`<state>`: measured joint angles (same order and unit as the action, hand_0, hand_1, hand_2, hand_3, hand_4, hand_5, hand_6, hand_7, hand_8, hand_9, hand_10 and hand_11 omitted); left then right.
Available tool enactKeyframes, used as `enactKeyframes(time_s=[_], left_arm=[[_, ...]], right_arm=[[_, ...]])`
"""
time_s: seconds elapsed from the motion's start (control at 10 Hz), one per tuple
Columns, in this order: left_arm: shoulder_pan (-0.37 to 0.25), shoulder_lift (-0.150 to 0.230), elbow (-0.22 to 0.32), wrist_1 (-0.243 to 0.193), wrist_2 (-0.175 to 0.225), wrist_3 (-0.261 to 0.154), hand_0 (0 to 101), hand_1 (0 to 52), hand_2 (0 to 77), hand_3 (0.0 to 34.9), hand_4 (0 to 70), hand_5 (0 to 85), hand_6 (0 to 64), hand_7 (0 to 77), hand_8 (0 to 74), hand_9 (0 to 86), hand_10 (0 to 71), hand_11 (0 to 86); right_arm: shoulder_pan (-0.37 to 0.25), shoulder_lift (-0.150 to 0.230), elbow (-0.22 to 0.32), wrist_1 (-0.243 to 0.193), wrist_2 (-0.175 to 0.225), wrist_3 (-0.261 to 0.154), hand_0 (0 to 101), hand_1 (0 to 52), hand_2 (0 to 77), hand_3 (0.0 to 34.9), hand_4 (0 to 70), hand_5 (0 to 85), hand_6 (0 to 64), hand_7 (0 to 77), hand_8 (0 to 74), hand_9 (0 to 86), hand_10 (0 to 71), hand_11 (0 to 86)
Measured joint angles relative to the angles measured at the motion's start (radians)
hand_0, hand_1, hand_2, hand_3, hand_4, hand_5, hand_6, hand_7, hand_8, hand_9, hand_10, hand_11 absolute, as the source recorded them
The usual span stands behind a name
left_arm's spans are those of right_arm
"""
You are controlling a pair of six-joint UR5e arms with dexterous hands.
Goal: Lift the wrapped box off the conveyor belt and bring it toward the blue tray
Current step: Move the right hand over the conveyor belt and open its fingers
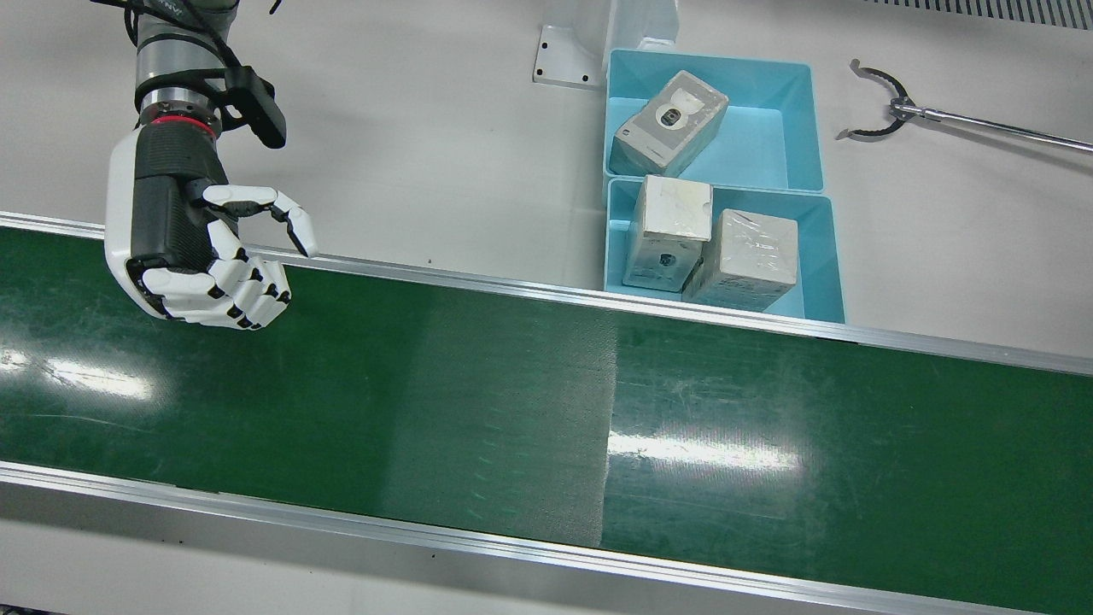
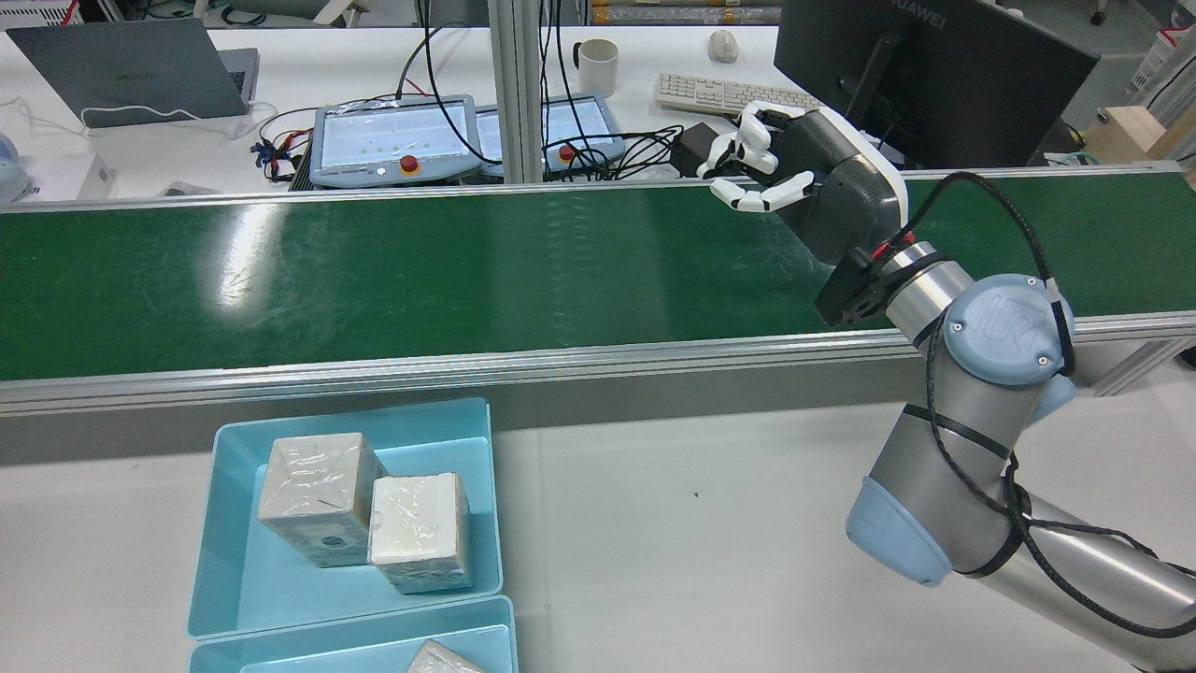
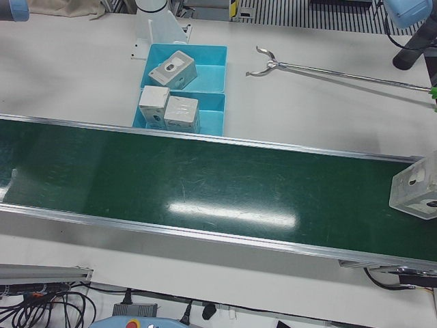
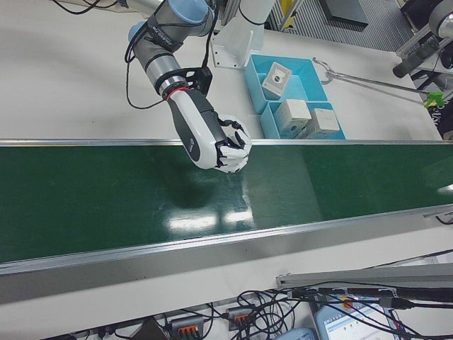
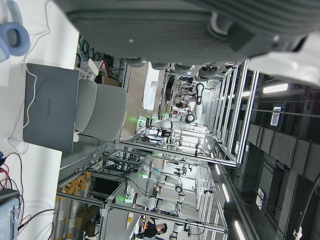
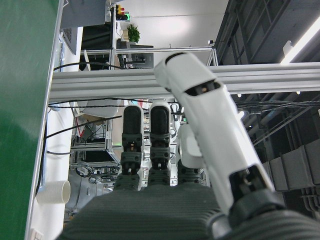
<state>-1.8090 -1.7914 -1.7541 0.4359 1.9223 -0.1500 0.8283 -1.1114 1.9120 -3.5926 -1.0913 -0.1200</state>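
Note:
A wrapped grey-white box (image 3: 416, 195) lies on the green conveyor belt (image 3: 205, 184) at the right edge of the left-front view, half cut off by the frame. No hand is near it. My right hand (image 1: 205, 256) hovers over the belt's robot-side edge at the other end, fingers loosely curled and apart, holding nothing. It also shows in the rear view (image 2: 794, 178) and in the right-front view (image 4: 212, 138). Two blue trays stand beside the belt: the nearer tray (image 1: 821, 256) holds two wrapped boxes, the farther tray (image 1: 760, 145) one. Of my left hand, only the dark palm (image 5: 190, 25) shows.
A long metal reacher tool (image 1: 888, 107) lies on the white table beyond the trays. Aluminium rails (image 1: 512, 295) border the belt on both sides. Across the belt, a desk carries a laptop (image 2: 131, 70), control pendants (image 2: 392, 140), a mug and a monitor.

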Motion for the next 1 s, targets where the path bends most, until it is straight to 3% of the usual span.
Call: enactKeyframes(time_s=[0.1,0.2,0.3,0.4,0.5,0.6,0.7,0.8,0.9,1.0], left_arm=[[0.000,0.000,0.000,0.000,0.000,0.000,0,0.0,1.1,0.0,0.0,0.5,0.0,0.5,0.5,0.0,0.0,0.0],[0.000,0.000,0.000,0.000,0.000,0.000,0,0.0,1.1,0.0,0.0,1.1,0.0,0.5,0.5,0.0,0.5,0.0],[0.000,0.000,0.000,0.000,0.000,0.000,0,0.0,1.1,0.0,0.0,0.5,0.0,0.5,0.5,0.0,0.5,0.0],[0.000,0.000,0.000,0.000,0.000,0.000,0,0.0,1.1,0.0,0.0,0.5,0.0,0.5,0.5,0.0,0.5,0.0],[0.000,0.000,0.000,0.000,0.000,0.000,0,0.0,1.1,0.0,0.0,0.5,0.0,0.5,0.5,0.0,0.5,0.0],[0.000,0.000,0.000,0.000,0.000,0.000,0,0.0,1.1,0.0,0.0,0.5,0.0,0.5,0.5,0.0,0.0,0.0],[0.000,0.000,0.000,0.000,0.000,0.000,0,0.0,1.1,0.0,0.0,1.1,0.0,0.5,0.5,0.0,0.5,0.0],[0.000,0.000,0.000,0.000,0.000,0.000,0,0.0,1.1,0.0,0.0,1.1,0.0,0.5,0.5,0.0,0.5,0.0],[0.000,0.000,0.000,0.000,0.000,0.000,0,0.0,1.1,0.0,0.0,0.5,0.0,0.5,0.5,0.0,0.5,0.5],[0.000,0.000,0.000,0.000,0.000,0.000,0,0.0,1.1,0.0,0.0,0.5,0.0,0.5,0.5,0.0,0.5,0.5]], right_arm=[[-0.006,0.018,-0.003,0.001,-0.001,-0.001,62,24.5,40.4,0.5,54.0,69.8,62.7,69.8,44.2,57.3,39.8,48.0],[-0.018,0.036,-0.005,0.001,-0.001,-0.001,60,24.5,37.1,0.4,46.9,69.8,61.6,70.9,27.3,45.3,20.7,31.1],[-0.029,0.048,-0.006,0.001,0.000,-0.001,54,20.2,16.4,0.5,31.6,54.5,51.3,58.9,6.0,27.8,0.5,9.3],[-0.035,0.055,-0.006,0.002,0.000,-0.001,54,20.2,14.2,1.9,21.3,45.3,43.1,48.5,0.0,14.2,0.5,9.3],[-0.040,0.058,-0.008,0.002,0.000,-0.001,53,20.2,16.4,6.2,21.3,45.3,34.9,39.8,0.0,3.8,1.1,5.4],[-0.047,0.062,-0.014,0.002,0.002,-0.001,53,20.2,16.4,6.2,21.3,45.3,34.9,39.8,0.0,3.8,1.1,5.4],[-0.055,0.076,-0.026,0.003,0.003,0.001,53,20.2,16.4,7.8,14.7,19.6,26.2,31.1,0.0,6.0,0.5,2.7],[-0.063,0.092,-0.038,0.004,0.004,0.008,53,18.5,14.7,6.3,16.4,10.9,15.3,20.7,0.0,6.0,0.5,2.7],[-0.069,0.102,-0.045,0.005,0.005,0.014,53,20.2,13.6,4.0,17.5,15.3,7.1,22.9,1.6,6.0,0.5,2.2],[-0.076,0.108,-0.049,0.006,0.006,0.019,53,17.5,11.4,1.6,19.1,17.5,11.4,26.2,2.7,7.6,0.5,2.2]])
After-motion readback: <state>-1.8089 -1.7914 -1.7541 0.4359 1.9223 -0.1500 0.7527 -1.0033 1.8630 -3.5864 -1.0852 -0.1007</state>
